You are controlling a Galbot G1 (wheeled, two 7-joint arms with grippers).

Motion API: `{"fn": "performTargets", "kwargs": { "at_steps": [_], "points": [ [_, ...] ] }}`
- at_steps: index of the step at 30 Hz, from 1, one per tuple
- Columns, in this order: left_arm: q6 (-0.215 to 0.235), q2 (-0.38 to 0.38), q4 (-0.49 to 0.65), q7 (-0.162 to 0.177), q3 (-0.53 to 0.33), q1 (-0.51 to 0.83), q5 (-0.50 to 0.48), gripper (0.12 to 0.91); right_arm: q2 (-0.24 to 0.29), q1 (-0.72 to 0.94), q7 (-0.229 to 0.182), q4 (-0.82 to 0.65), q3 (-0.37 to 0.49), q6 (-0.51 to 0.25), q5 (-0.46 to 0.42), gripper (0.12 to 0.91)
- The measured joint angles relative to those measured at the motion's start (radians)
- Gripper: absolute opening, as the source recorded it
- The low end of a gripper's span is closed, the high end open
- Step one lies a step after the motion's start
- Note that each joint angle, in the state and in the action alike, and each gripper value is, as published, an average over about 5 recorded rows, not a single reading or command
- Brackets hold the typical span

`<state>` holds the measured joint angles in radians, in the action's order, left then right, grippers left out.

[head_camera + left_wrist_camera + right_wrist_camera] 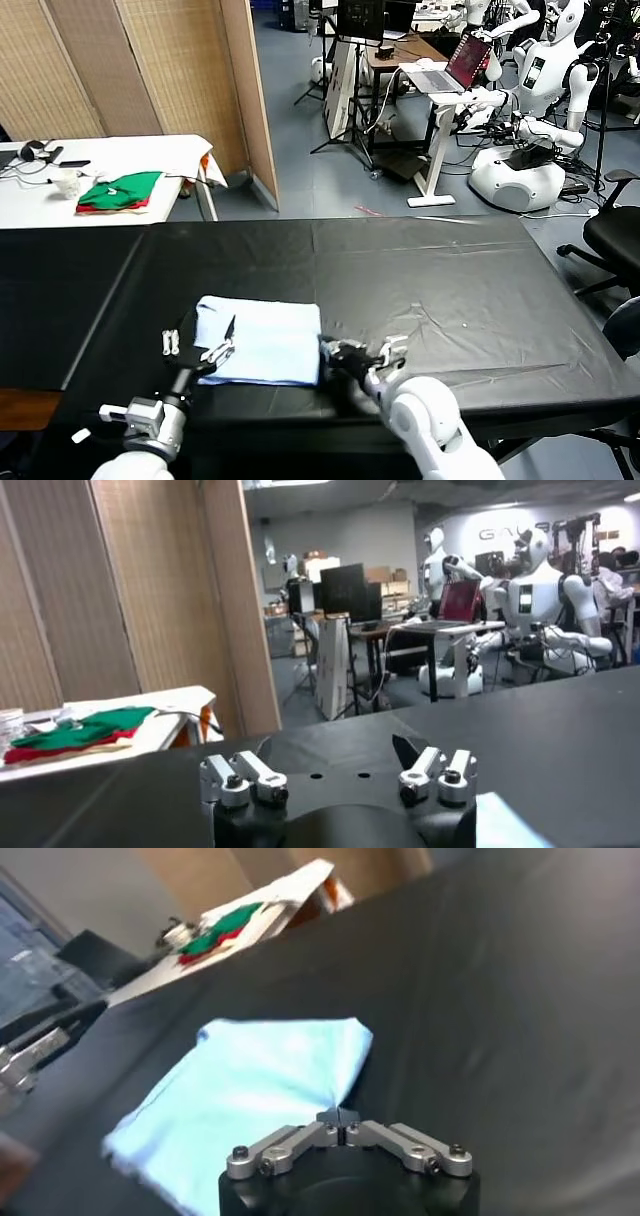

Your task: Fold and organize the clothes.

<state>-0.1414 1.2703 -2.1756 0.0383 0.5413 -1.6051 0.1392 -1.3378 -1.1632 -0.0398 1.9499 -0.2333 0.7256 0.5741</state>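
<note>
- We see the right hand (341, 1116) pinched shut on the edge of the folded T-shirt (262, 340), which lies on the surface (450, 290) just beyond it.
- Left hand (200, 350) gapes wide at the shirt's opposite edge, holding nothing.
- We judge the fabric thin, light, floppy; grip hems or corners.

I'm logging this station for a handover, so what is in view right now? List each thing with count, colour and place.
T-shirt: one, pale blue, folded, on the near part of the black table.
Black table: one, black cover, directly before the robot.
White table: one, white, far left.
Folded garments: one stack, green and red, on the white table.
Laptop: one, red screen, on a far desk.
Left gripper: jaws open, at the T-shirt's left edge.
Right gripper: jaws shut on the T-shirt's right edge.
</note>
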Motion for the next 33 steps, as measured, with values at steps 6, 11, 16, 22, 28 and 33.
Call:
{"fn": "performTargets", "kwargs": {
  "at_steps": [6, 11, 16, 22, 28, 33],
  "points": [
    [-0.029, 0.002, -0.001, 0.007, -0.003, 0.001, 0.025, 0.907, 0.044, -0.005, -0.016, 0.027, -0.073, 0.012, -0.041, 0.142],
    [-0.080, -0.009, -0.025, 0.035, -0.001, -0.012, 0.110, 0.907, 0.072, -0.033, -0.015, 0.063, -0.117, 0.012, -0.066, 0.313],
    [-0.023, -0.023, -0.031, 0.048, 0.002, -0.036, 0.127, 0.907, 0.100, -0.078, -0.014, 0.112, -0.162, 0.012, -0.079, 0.615],
    [-0.041, -0.036, -0.053, 0.082, -0.005, -0.080, 0.163, 0.907, 0.133, -0.159, -0.011, 0.177, -0.219, 0.006, -0.085, 0.884],
    [-0.054, -0.046, -0.077, 0.093, 0.007, -0.144, 0.182, 0.907, 0.145, -0.326, -0.036, 0.251, -0.258, -0.179, -0.151, 0.906],
    [-0.056, -0.048, -0.090, 0.098, 0.016, -0.184, 0.188, 0.907, 0.123, -0.479, -0.077, 0.306, -0.276, -0.394, -0.225, 0.907]
  ]
}}
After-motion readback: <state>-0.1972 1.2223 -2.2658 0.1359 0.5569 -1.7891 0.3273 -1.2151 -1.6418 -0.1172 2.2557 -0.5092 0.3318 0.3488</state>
